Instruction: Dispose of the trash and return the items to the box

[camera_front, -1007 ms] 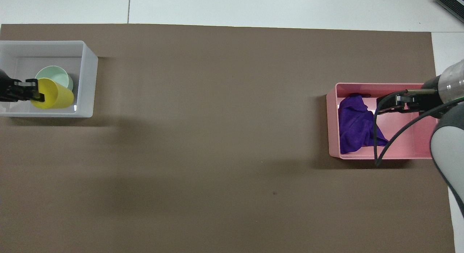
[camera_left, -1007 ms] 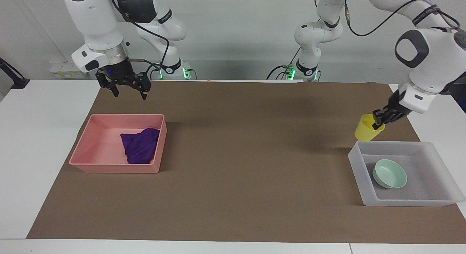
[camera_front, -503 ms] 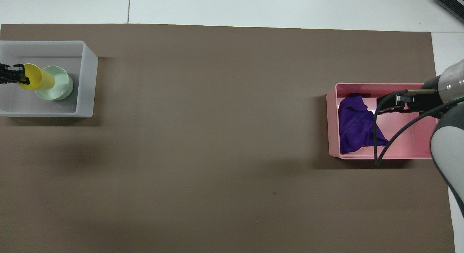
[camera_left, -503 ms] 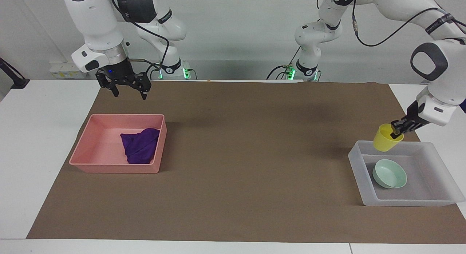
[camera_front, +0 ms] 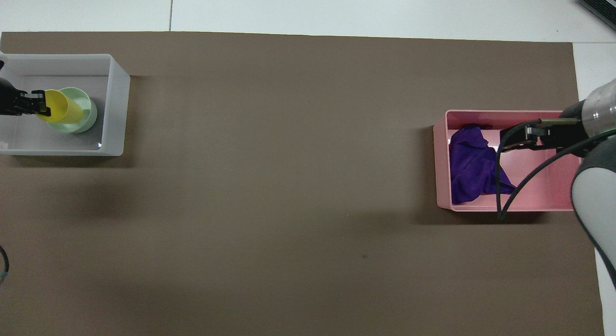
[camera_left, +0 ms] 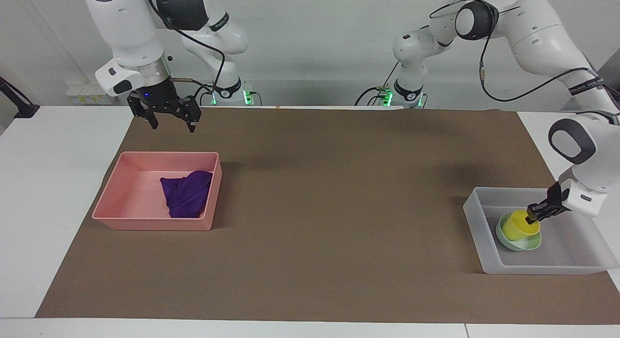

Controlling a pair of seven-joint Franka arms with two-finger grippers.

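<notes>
Facing view: left pincer opening, letting go of yellow cup's rim, cup seated in mint bowl inside translucent box. Cup light, stiff, slick; rim pinch suits.

Overhead view: right pincer waits, fingers spread, over pink tray holding soft purple rag.

The cup sits in the bowl, inside the box at the left arm's end of the table. The rag lies in the tray at the right arm's end.
</notes>
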